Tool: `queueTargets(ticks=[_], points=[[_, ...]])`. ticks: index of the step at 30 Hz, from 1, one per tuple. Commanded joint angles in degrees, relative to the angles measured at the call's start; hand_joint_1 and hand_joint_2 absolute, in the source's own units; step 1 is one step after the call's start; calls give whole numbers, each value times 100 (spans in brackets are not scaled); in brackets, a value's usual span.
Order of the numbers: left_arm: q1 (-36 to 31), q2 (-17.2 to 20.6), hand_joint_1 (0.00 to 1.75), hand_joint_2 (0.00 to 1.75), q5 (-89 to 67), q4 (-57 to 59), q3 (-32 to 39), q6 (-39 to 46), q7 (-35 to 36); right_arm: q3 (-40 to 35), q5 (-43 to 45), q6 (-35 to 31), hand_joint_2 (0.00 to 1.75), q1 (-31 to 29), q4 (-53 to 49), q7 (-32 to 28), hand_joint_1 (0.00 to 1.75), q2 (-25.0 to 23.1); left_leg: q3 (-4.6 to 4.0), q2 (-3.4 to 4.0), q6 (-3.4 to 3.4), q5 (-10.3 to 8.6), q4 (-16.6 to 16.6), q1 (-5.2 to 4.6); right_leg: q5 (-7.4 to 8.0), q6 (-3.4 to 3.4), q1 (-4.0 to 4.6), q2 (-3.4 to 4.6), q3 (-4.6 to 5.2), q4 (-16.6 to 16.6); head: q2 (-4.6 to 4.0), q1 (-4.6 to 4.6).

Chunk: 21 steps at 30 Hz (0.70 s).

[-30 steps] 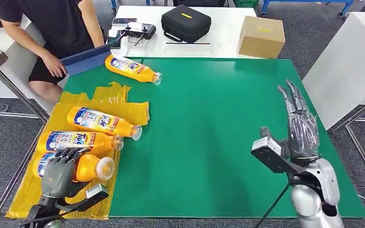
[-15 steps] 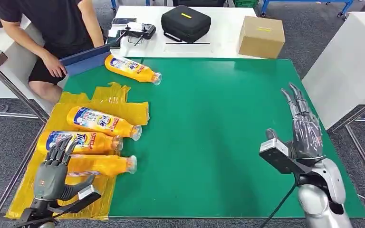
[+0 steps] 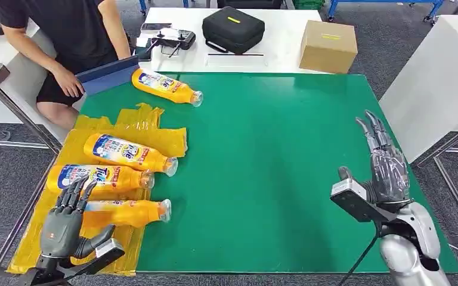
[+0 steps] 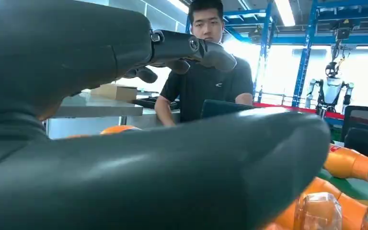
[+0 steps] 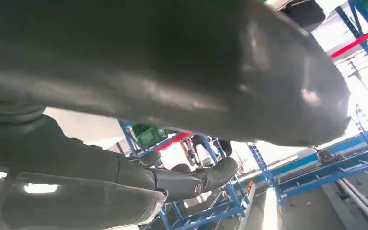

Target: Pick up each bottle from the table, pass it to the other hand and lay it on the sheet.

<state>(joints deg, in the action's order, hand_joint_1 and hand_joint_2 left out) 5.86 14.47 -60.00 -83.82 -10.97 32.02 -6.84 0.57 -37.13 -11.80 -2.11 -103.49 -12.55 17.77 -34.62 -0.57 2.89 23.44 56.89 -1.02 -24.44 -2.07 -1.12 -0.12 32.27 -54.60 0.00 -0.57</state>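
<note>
Three orange bottles lie on the yellow sheet (image 3: 36, 250) at the left of the green table: a far one (image 3: 128, 153), a middle one (image 3: 98, 177) and a near one (image 3: 128, 211). A fourth orange bottle (image 3: 166, 86) lies on the green mat near the far edge. My left hand (image 3: 65, 223) hovers open at the left end of the near bottle, fingers spread, holding nothing. My right hand (image 3: 384, 164) is open above the mat's right side, fingers straight. In the left wrist view, orange bottles (image 4: 350, 163) lie beyond the thumb (image 4: 172, 172).
A person (image 3: 65, 36) sits at the far left, a hand on a blue board (image 3: 107, 72). On the white table behind are a black case (image 3: 232, 28), a cardboard box (image 3: 328, 45) and a controller (image 3: 170, 40). The green mat (image 3: 274, 155) fills the middle.
My left hand has let go of the near bottle, opened and drawn back toward me; the bottle now lies on the sheet. My right hand has drifted slightly nearer and to the right.
</note>
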Motion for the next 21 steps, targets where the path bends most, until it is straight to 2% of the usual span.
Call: queueTargets(ticks=[1,6,8,10,12,15,16,17,18,21], points=[[-44,99,0,0,10,85,-29,-36,-2,-197,18,-36,0,-99,279,22,0,-29,21,10,-22,10,-3,8,-5,13,7,7,-21,8,0,0],[-201,128,0,0,160,78,-206,-214,-106,-225,-254,-63,0,-83,152,262,0,-179,16,9,-20,7,-3,6,-3,12,6,6,-17,6,0,2],[-249,82,0,0,1162,-115,-215,-861,-148,-222,-188,126,0,44,61,320,0,-245,17,0,-24,7,-1,8,-6,14,8,-3,-20,5,0,2],[-307,30,0,0,3233,-569,-111,-2010,-398,-356,321,650,0,-92,92,201,0,-459,9,-3,-20,5,2,8,-5,12,8,-5,-12,2,0,0],[-563,-242,0,0,4990,-919,43,-2523,-974,-843,545,965,0,-614,300,149,0,-713,8,5,-26,7,6,10,-4,16,10,2,-10,-2,0,0],[-1265,-711,0,0,6267,-981,-263,-2842,-1053,-1659,875,855,0,-1292,596,9,0,-1368,-3,28,-27,0,9,10,9,17,11,23,6,-7,0,0],[-1427,-1132,0,0,6607,-950,-425,-3045,-1006,-1961,1573,1080,0,-1373,793,-306,0,-1784,0,27,-23,-4,3,8,11,14,10,20,3,-3,0,2],[-1521,-1359,0,0,6789,-896,-582,-3078,-897,-2206,1669,933,0,-1464,972,-414,0,-1971,6,19,-17,-9,-3,6,13,8,7,13,-5,2,0,2],[-1741,-1597,0,0,6661,-723,-950,-2780,-832,-2756,1759,535,0,-1689,1327,-350,0,-2104,16,23,-24,-10,-4,9,15,11,10,17,-13,4,0,2],[-1930,-1652,0,0,7071,-681,-1226,-2600,-810,-3235,2146,152,0,-1896,1495,-423,0,-2215,26,31,-28,-14,-4,13,15,14,9,25,-20,4,0,2]])
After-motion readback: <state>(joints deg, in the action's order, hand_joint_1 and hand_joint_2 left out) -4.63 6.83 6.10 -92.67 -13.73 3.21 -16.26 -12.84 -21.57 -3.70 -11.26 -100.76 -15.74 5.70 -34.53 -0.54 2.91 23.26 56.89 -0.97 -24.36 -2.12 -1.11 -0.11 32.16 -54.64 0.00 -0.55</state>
